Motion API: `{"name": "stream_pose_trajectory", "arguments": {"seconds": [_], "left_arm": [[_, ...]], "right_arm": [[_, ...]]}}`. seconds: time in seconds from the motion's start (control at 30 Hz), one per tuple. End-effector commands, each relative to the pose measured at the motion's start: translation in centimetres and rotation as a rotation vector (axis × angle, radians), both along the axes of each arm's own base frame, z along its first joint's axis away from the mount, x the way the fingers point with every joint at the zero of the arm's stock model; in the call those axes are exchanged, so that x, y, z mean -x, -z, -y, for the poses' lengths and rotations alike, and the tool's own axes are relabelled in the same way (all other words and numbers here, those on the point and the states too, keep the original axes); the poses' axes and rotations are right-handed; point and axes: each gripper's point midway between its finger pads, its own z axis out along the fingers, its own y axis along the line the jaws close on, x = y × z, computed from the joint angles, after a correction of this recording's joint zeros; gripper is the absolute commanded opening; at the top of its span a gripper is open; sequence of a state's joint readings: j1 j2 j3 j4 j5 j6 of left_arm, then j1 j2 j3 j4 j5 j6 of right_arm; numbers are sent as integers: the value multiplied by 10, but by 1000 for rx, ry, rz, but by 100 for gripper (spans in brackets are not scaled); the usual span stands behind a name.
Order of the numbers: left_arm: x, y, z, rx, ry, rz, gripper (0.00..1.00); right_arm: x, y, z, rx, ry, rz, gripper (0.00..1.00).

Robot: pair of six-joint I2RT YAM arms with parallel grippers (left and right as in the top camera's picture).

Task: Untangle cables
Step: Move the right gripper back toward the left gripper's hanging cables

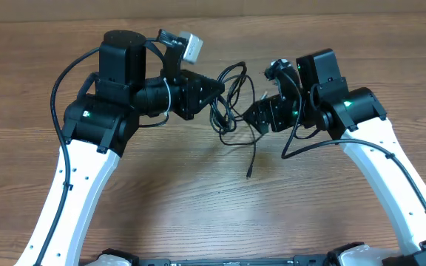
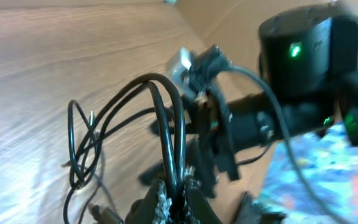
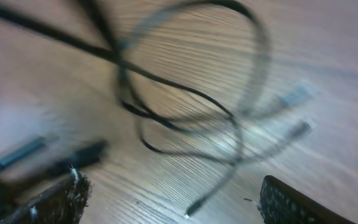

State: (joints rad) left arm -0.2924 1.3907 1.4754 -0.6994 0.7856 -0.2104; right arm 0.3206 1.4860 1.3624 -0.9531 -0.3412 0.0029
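Observation:
The cables (image 1: 231, 100) are a tangle of thin black loops between my two grippers at the middle of the wooden table. One loose end trails toward the front and ends in a small plug (image 1: 248, 175). My left gripper (image 1: 217, 94) is shut on two strands of the cables (image 2: 166, 118), which arch up out of its jaws (image 2: 179, 194). My right gripper (image 1: 251, 114) is open just right of the tangle. In the right wrist view the cables (image 3: 185, 118) lie blurred ahead of the open gripper (image 3: 176, 202), with a plug tip (image 3: 194, 208) between its fingers, touching neither.
Thick black wiring (image 1: 294, 144) hangs from the left arm (image 1: 61, 89) and from the right arm. The right arm's body (image 2: 303, 68) with a green light fills the left wrist view's right side. A white block (image 1: 191, 46) sits on the left wrist.

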Motion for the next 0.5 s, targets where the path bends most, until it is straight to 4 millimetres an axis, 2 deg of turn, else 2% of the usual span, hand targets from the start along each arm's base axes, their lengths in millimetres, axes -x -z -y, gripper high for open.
{"name": "stream_pose_trajectory", "arguments": {"seconds": [0.0,0.1,0.2,0.3,0.47], "left_arm": [[0,-9,-6,-103,73,217,4],[6,-1,-8,-140,115,234,4],[21,-1,-2,-129,224,284,4],[40,-6,7,-91,356,365,4],[57,-10,16,-60,476,463,4]], "right_arm": [[-19,1,36,14,294,-54,86],[-24,-2,44,-61,370,-90,86],[-27,-17,31,-210,305,-107,87],[-22,-30,16,-319,232,-127,100],[-16,-37,5,-380,180,-151,100]]}}
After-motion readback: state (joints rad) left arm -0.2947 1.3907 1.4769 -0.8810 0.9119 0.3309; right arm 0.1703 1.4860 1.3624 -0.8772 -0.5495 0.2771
